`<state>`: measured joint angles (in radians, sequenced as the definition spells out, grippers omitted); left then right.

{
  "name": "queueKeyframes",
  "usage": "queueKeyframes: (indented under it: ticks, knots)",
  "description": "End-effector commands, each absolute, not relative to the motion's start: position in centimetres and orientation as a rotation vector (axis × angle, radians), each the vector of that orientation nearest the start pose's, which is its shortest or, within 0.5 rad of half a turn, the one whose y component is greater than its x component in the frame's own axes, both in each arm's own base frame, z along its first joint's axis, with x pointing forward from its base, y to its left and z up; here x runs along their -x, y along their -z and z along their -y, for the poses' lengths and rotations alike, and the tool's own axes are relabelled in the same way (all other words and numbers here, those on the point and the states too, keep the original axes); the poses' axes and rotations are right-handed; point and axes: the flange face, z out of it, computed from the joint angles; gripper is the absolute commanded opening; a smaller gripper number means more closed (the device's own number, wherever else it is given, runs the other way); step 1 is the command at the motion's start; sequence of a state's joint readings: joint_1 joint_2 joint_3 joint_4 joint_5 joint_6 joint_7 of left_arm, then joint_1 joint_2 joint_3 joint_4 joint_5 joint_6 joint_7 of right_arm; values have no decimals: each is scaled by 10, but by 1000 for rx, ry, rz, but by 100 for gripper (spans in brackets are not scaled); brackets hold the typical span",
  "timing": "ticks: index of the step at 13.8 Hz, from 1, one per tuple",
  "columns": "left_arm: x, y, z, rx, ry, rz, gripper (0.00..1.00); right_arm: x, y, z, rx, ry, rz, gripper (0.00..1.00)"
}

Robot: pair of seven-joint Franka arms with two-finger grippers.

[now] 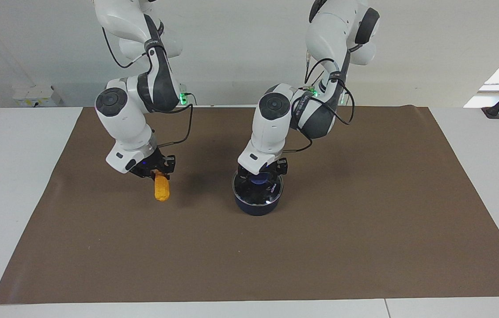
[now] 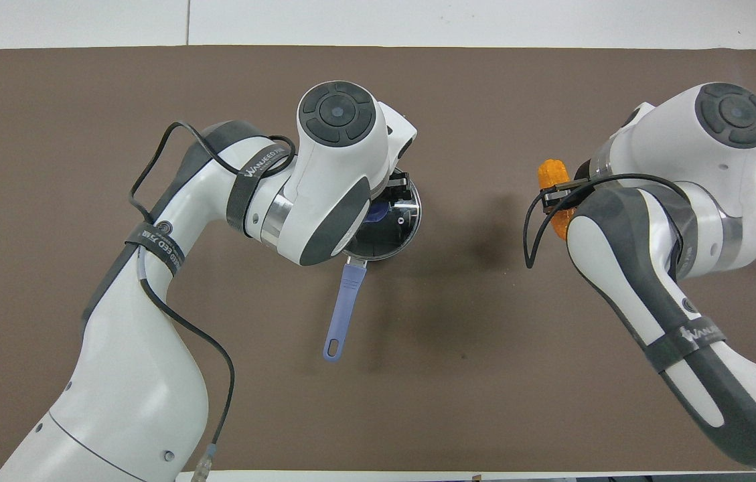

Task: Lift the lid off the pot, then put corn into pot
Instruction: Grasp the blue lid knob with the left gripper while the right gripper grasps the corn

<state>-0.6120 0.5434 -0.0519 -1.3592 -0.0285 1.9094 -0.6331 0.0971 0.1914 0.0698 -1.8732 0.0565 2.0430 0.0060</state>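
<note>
The dark blue pot (image 1: 256, 210) stands mid-mat, its light blue handle (image 2: 344, 304) pointing toward the robots. The glass lid (image 1: 253, 194) lies on it, as far as shows. My left gripper (image 1: 259, 176) is down on the lid's blue knob (image 1: 259, 179), fingers open at either side of it. In the overhead view the left arm covers most of the lid (image 2: 399, 231). My right gripper (image 1: 157, 172) is shut on the middle of the orange-yellow corn (image 1: 162, 191), toward the right arm's end of the table. The cob hangs tilted, well above the mat. It also shows in the overhead view (image 2: 552, 173).
A brown mat (image 1: 320, 256) covers most of the white table (image 1: 6, 198). Only the pot is on it. A mat-width gap of about two pots lies between the corn and the pot.
</note>
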Motion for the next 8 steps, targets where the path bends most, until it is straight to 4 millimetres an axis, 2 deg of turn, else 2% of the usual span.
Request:
queueKeyframes:
  ticks: [1, 4, 8]
  knots:
    - [-561, -408, 438, 3182, -9, -11, 89, -600, -415, -108, 3069, -29, 194, 0]
    - [-558, -409, 441, 3179, -12, 0, 78, -600, -414, -111, 3067, -27, 200, 0]
    - [-553, -411, 446, 3174, -19, -13, 73, -599, -414, -114, 3068, -27, 206, 0]
